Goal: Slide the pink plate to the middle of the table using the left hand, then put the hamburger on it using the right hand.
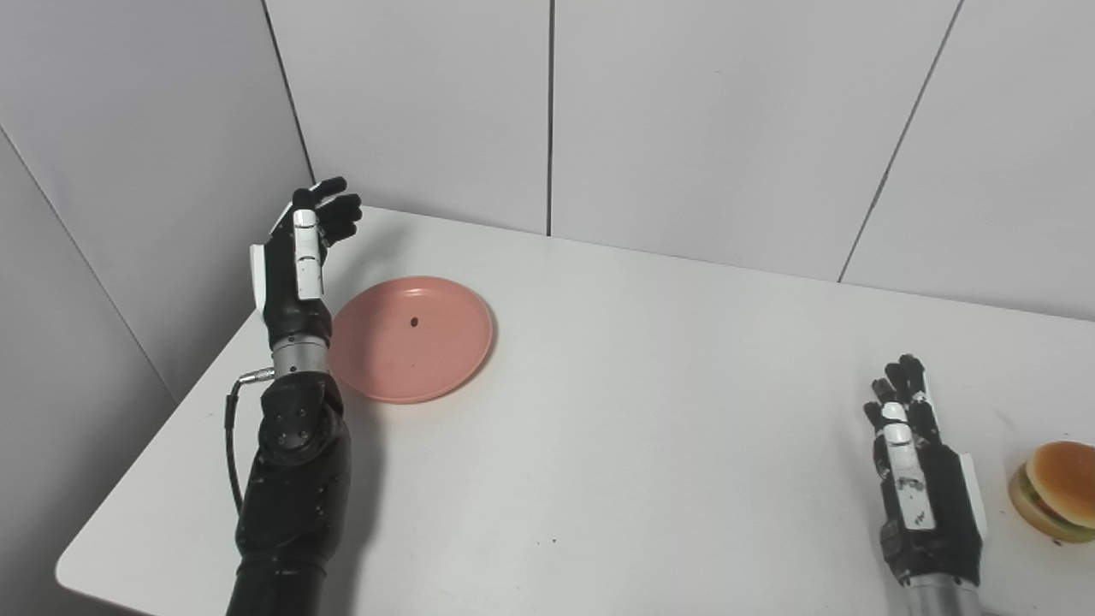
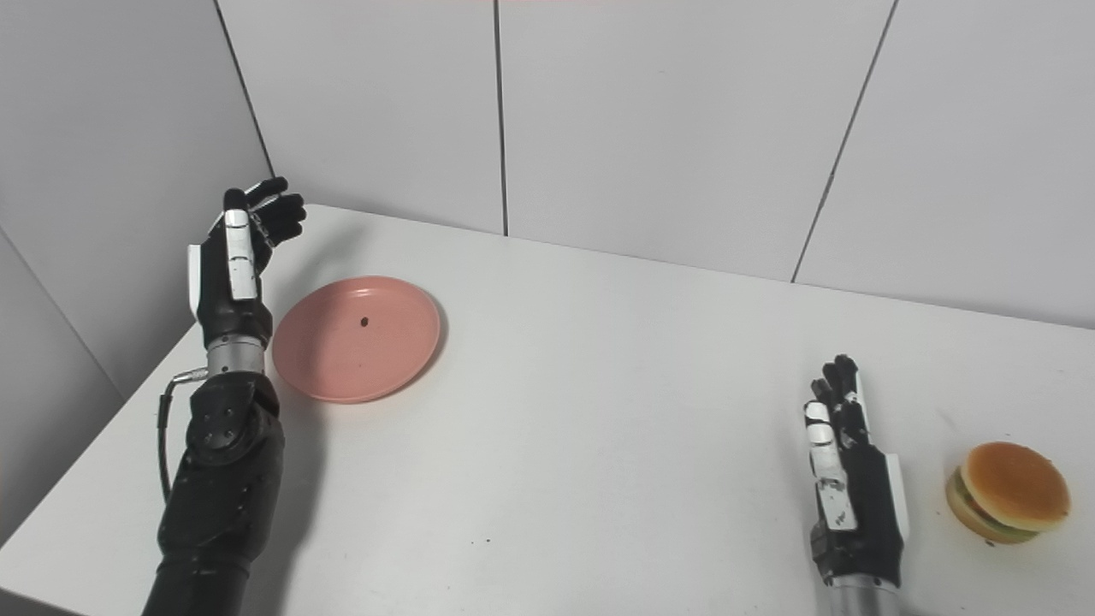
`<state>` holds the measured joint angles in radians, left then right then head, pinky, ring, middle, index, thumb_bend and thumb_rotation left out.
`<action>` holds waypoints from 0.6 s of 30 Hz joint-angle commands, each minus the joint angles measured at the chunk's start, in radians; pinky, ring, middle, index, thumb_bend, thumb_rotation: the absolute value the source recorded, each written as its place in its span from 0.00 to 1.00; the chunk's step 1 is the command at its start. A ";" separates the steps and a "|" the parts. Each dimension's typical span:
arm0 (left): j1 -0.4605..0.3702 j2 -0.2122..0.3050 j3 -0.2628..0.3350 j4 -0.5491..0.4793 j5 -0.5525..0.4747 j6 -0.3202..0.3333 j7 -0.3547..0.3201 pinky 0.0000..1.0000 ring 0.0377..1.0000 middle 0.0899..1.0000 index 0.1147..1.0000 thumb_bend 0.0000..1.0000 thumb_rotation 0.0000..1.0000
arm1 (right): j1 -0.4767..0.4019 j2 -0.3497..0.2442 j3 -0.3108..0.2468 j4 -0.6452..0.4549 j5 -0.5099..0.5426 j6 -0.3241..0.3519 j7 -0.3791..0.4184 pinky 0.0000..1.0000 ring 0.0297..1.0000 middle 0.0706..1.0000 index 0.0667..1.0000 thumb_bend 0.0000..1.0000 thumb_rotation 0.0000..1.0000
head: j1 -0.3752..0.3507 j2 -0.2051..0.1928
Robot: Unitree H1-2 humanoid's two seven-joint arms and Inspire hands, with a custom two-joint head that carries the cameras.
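Pink round plate (image 1: 411,339) lies beside the partly closed, empty left robot hand (image 1: 295,265); the right robot hand (image 1: 920,488), fingers apart, rests near the tan-bunned hamburger (image 1: 1056,489).

White tabletop (image 1: 650,445) with two things on it, set against grey wall panels.

Pink plate (image 1: 411,338) lying flat near the far left corner, a small dark speck at its centre. Hamburger (image 2: 1008,503) resting at the near right edge, well apart from the plate. Wide bare surface between them, marked only by a few tiny dark specks.
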<state>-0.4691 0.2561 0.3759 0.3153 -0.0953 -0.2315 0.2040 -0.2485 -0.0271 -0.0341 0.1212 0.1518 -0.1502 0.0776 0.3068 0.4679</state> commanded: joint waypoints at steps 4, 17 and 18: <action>-0.041 0.056 0.016 0.044 -0.025 -0.063 -0.004 0.67 0.64 0.63 0.62 0.76 1.00 | 0.007 0.005 -0.001 0.005 0.009 -0.009 0.008 1.00 1.00 1.00 0.99 0.60 0.75 | 0.000 0.002; -0.081 0.086 0.024 0.317 -0.052 -0.115 0.012 0.76 0.68 0.64 0.61 0.69 1.00 | 0.007 -0.004 0.003 -0.002 0.016 0.008 0.021 1.00 1.00 1.00 0.99 0.65 0.77 | -0.001 0.011; -0.087 0.087 0.023 0.335 -0.047 -0.116 0.021 0.77 0.68 0.64 0.61 0.69 1.00 | 0.006 -0.004 0.003 -0.002 0.020 0.010 0.024 1.00 1.00 1.00 0.99 0.65 0.77 | -0.001 0.011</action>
<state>-0.5109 0.3100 0.3978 0.6523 -0.1465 -0.3129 0.2135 -0.2482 -0.0318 -0.0332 0.1194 0.1609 -0.1456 0.0905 0.3053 0.4786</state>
